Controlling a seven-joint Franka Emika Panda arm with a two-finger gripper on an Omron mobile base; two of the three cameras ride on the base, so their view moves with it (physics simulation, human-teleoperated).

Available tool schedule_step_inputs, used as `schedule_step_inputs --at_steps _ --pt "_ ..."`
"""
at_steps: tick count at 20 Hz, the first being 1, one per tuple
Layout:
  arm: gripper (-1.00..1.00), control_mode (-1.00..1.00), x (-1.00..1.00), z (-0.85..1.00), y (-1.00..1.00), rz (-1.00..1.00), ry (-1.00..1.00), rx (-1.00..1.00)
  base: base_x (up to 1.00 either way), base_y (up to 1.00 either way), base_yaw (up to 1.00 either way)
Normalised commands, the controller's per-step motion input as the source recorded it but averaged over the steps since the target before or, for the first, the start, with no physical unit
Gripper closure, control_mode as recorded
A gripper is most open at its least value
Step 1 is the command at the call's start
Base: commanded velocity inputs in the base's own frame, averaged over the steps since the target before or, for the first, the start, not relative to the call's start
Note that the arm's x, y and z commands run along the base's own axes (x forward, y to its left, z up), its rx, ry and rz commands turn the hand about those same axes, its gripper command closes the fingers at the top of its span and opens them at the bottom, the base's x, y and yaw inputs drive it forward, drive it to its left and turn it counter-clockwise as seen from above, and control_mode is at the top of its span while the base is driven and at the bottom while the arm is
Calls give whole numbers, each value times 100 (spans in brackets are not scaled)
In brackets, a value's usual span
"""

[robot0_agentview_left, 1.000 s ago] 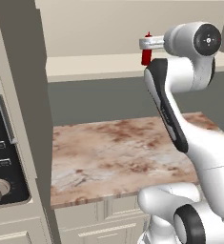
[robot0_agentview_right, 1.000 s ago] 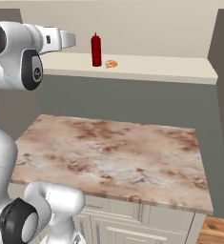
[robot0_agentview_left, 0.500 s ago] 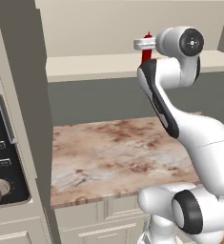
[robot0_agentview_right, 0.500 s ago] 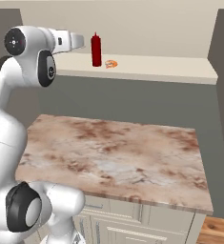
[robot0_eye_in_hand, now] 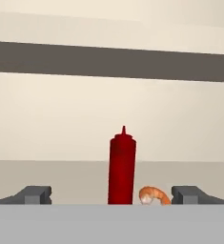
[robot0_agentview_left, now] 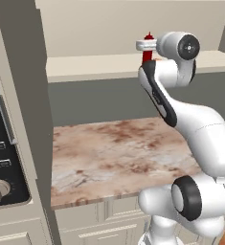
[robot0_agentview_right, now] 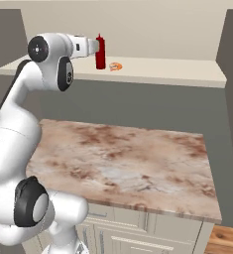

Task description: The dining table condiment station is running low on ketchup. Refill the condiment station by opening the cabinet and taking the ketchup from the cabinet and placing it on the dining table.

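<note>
The ketchup (robot0_eye_in_hand: 122, 169), an all-red squeeze bottle, stands upright on the lower shelf (robot0_agentview_right: 177, 72) of the open cabinet. My gripper (robot0_eye_in_hand: 112, 195) is open and level with the bottle, one dark fingertip (robot0_eye_in_hand: 35, 194) on each side of it, still short of its body. From the right base view the hand (robot0_agentview_right: 88, 45) ends just left of the ketchup (robot0_agentview_right: 101, 54). In the left base view the hand (robot0_agentview_left: 145, 45) crosses in front of the ketchup (robot0_agentview_left: 147, 55). The dining table is out of view.
A small orange shrimp (robot0_agentview_right: 116, 66) lies on the shelf right beside the bottle. Below is a small marbled counter (robot0_agentview_right: 123, 158). Open cabinet doors (robot0_agentview_right: 232, 74) flank the shelf. An oven panel with a knob (robot0_agentview_left: 1, 182) sits at the left.
The arm has stretched forward and carried the hand closer to the ketchup. The jaws stayed open. The bottle and shrimp have not moved.
</note>
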Motion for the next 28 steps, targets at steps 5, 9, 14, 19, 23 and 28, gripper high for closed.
schedule_step_inputs --at_steps 5,9,14,19,23,28 --pt "-100 -100 43 -8 -10 0 0 2 0 0 0" --pt "-100 -100 48 -13 -7 0 0 1 0 0 0" --pt "-100 -100 36 -17 -8 0 0 0 0 0 0" --pt "-100 -100 6 -28 -8 0 0 0 0 0 0" --pt "-100 -100 15 -3 -1 0 0 0 0 0 0" --pt "-100 -100 25 0 0 0 0 0 0 0 0"
